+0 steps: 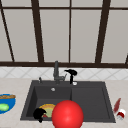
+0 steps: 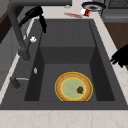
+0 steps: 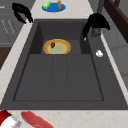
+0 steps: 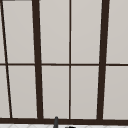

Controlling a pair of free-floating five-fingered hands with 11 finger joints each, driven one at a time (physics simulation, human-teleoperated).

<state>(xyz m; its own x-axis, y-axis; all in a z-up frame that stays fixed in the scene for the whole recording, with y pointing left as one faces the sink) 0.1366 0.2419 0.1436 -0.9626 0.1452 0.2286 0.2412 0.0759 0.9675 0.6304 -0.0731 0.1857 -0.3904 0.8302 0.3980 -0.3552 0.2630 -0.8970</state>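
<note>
The right hand point(image 1: 71, 73) hangs by the tap point(image 1: 56, 72), fingers loose and empty; it should reach slowly. The left hand point(image 1: 39, 114), fingers curled, waits near the plate point(image 2: 73, 86).

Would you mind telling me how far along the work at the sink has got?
Already placed: the round yellow-rimmed plate lies in the dark sink's basin. In hand: nothing; the right hand hovers beside the dark faucet, fingers hanging down. The left hand hangs at the front rim. The faucet looks untouched.
</note>
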